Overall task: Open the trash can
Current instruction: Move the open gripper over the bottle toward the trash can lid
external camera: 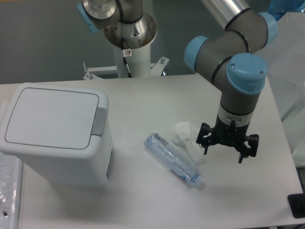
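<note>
Jaws hang spread and empty, well apart from the lid-closed trash can at table's left.

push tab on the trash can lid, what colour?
Grey, on the white trash can; the fixed camera shows the tab clearly.
</note>
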